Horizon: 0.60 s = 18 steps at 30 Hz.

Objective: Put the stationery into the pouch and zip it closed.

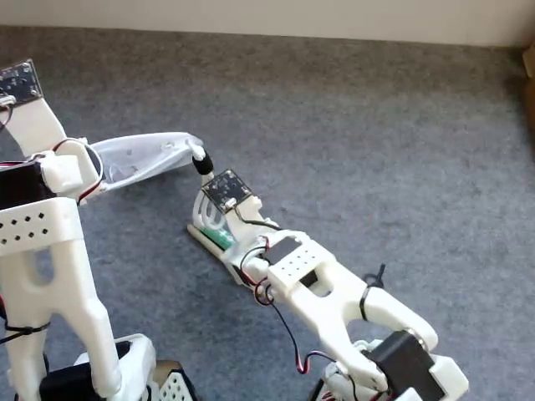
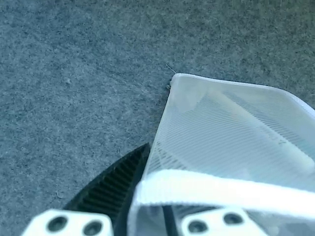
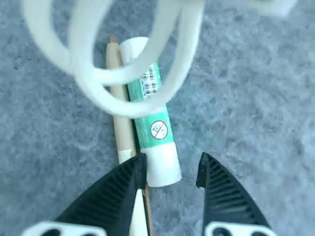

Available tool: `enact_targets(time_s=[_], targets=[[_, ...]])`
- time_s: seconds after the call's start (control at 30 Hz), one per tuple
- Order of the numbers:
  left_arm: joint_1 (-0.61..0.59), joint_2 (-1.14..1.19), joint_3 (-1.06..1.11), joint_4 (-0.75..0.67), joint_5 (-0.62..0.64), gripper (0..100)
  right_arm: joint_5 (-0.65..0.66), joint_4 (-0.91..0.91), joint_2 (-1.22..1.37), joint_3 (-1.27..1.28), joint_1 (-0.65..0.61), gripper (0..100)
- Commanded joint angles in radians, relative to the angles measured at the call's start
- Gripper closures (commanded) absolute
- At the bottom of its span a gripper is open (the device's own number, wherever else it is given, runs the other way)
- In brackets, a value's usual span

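My left gripper (image 1: 102, 173) is shut on one end of the translucent white mesh pouch (image 1: 146, 156), which it holds off the carpet. Up close the pouch (image 2: 231, 132) has its white band pinched between the jaws, with one black finger (image 2: 115, 184) beneath it. A small black piece (image 1: 203, 163) sits at the pouch's far end. A green and white glue stick (image 3: 150, 123) and a beige pencil (image 3: 117, 108) lie side by side on the carpet. My right gripper (image 3: 172, 164) is open, low over the glue stick's near end. Blurred white loops (image 3: 133, 59) hang over both items.
Grey carpet (image 1: 376, 125) covers the whole surface, with open room to the right and at the back. A pale wall strip (image 1: 292, 17) runs along the far edge. The left arm's white base (image 1: 50, 276) stands at the front left.
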Motion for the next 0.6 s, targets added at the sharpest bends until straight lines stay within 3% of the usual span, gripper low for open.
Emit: enact_targets(time_s=[0.0, 0.57], targets=[[-0.018, -0.016, 0.004, -0.018, 0.011, 99, -0.003, -0.041, 0.036, -0.047, -0.005, 84.2], [-0.019, -0.016, 0.004, -0.018, 0.011, 99, 0.078, -0.038, 0.139, -0.096, 0.002, 84.3]])
